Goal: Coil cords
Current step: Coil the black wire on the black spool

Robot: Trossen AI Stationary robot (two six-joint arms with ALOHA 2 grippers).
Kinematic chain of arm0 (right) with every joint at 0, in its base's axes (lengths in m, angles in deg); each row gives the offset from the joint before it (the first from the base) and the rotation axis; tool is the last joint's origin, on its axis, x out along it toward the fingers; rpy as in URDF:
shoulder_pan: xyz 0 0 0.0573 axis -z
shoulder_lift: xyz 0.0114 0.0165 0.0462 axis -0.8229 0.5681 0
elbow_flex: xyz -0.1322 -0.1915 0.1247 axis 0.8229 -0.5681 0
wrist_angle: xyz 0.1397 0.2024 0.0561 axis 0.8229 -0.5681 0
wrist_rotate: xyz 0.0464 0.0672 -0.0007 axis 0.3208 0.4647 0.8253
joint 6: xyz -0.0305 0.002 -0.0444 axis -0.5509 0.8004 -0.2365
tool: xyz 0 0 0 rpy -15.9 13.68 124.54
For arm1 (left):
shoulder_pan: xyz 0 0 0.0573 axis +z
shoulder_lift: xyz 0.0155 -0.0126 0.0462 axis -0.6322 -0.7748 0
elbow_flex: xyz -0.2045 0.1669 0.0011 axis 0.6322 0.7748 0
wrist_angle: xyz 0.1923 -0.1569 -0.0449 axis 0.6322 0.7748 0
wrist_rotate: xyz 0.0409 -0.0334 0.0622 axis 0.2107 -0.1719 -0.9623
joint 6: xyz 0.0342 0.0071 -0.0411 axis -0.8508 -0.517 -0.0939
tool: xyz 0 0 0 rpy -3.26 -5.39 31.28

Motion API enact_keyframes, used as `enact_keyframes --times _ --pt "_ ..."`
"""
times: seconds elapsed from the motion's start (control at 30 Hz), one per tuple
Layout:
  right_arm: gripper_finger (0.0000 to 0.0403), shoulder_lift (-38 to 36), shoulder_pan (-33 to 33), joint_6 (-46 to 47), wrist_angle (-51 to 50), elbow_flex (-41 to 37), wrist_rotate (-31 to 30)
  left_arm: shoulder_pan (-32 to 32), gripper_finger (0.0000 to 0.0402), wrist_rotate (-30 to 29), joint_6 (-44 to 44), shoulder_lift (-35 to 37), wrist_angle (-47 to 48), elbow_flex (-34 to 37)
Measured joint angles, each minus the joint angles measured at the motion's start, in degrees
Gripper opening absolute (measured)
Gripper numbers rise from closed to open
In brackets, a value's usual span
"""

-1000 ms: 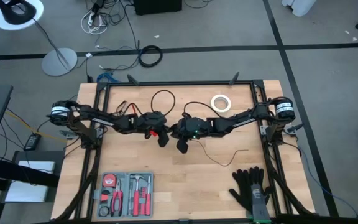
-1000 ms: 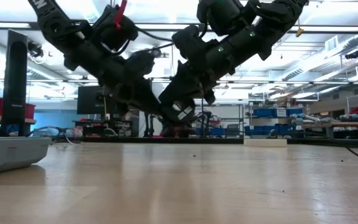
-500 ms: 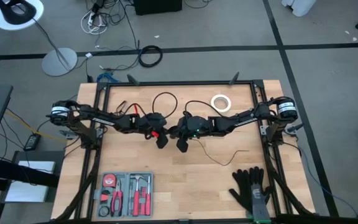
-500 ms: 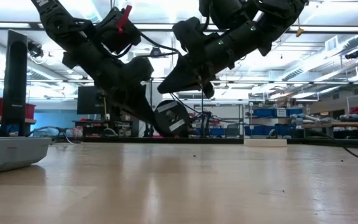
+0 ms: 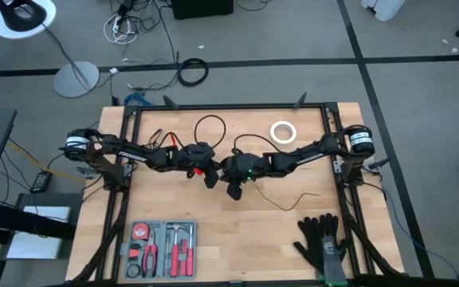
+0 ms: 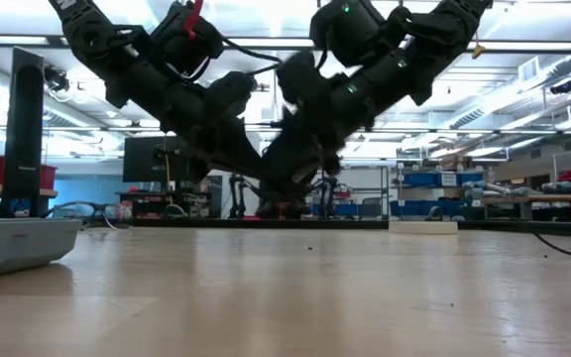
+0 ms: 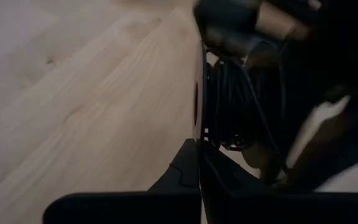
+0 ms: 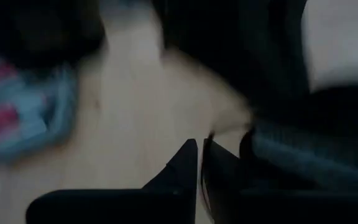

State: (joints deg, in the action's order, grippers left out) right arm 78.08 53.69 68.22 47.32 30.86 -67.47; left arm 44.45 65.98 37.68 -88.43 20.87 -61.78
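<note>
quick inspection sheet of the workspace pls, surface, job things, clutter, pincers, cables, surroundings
surface: wooden table, bare in the middle front
job's things: thin black cord, wound in a coil at the grippers, loose tail front right
clutter: white tape ring, tool tray, black gloves
grippers: left pincer shut at table centre on wound cord; right pincer close beside it, nearly shut
cables: several on the floor behind the table
surroundings: lamp base, shelving in low view

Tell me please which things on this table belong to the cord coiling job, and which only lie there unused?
Job: thin black cord, round black puck, left gripper, right gripper.

Lying about: white tape ring, tool tray, black gloves.
</note>
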Motion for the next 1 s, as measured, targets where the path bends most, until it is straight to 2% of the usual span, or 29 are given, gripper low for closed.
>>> enact_keyframes --times 0.2,0.63,0.77,0.9,1.0 --pt "0.0059 0.09 -0.16 1.46 -11.63 -0.04 -0.51 0.02 0.0 0.46 0.09 0.0 -1.05 -0.04" --pt "0.007 -0.74 -1.14 1.5 -14.77 -0.04 -1.04 1.85 0.0 1.15 -0.11 0.02 -3.73 0.05" --pt "0.007 -0.76 -2.29 2.27 -15.06 -0.04 -3.12 3.08 0.0 3.07 0.18 0.04 -8.51 1.91" --pt "0.0069 -0.76 -3.91 2.55 -15.37 -0.04 -8.44 4.67 0.0 5.64 2.65 0.04 -13.88 5.05" --pt "0.0053 -0.76 -4.66 2.61 -15.3 -0.04 -11.22 5.42 0.0 7.85 4.45 0.04 -18.79 7.67"
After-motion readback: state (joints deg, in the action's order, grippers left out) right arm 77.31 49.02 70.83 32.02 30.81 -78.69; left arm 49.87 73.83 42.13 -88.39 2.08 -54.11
